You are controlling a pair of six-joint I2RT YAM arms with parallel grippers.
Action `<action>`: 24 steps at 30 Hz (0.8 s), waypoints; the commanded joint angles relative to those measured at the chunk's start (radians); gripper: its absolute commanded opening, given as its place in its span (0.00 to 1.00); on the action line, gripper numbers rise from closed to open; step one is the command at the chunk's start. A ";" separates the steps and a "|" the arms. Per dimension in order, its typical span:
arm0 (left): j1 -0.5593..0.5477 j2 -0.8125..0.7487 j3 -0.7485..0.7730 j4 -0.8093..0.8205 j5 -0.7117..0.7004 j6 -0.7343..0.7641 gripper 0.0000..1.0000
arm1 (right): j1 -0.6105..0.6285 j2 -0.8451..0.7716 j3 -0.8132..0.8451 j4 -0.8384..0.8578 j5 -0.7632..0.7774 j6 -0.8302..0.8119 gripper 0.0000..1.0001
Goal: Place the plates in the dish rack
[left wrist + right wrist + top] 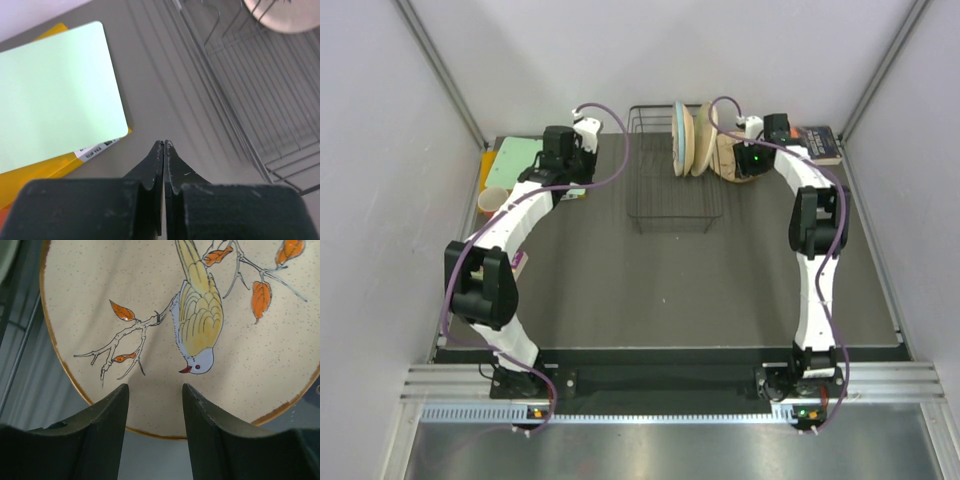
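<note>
The black wire dish rack (660, 205) stands at the back middle of the table. A light blue plate (677, 138) and a cream plate (703, 140) stand on edge in its back right part, with a tan rim between them. A peach-tan bird-and-leaf plate (726, 158) leans at the rack's right side. It fills the right wrist view (200, 315). My right gripper (747, 163) is open (155, 387), its fingers just before the plate's lower rim, holding nothing. My left gripper (568, 172) is shut and empty (164, 143) over bare table, left of the rack (240, 100).
A light green folder (515, 162) lies on a yellow one at the back left, also in the left wrist view (55, 95). A tan cup (492, 203) stands by it. A book (820, 143) lies at the back right. Grey walls close the sides.
</note>
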State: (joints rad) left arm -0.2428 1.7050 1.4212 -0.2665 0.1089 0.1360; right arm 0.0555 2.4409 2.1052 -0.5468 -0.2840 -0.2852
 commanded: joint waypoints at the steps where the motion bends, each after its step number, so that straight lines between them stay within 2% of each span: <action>1: -0.001 0.004 0.059 0.084 -0.023 -0.053 0.00 | 0.009 -0.022 -0.088 -0.206 -0.079 0.021 0.48; 7: -0.001 0.010 0.073 0.090 -0.012 -0.070 0.00 | 0.010 -0.089 -0.247 -0.312 -0.118 -0.012 0.47; 17: -0.001 0.007 0.051 0.098 -0.012 -0.095 0.00 | 0.014 -0.339 -0.663 -0.285 -0.159 -0.029 0.46; 24: -0.001 -0.041 0.010 0.081 0.009 -0.119 0.00 | 0.012 -0.580 -0.979 -0.246 -0.138 -0.054 0.47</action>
State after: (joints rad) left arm -0.2428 1.7107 1.4509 -0.2245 0.0956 0.0448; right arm 0.0563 1.9141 1.3155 -0.6170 -0.4667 -0.3222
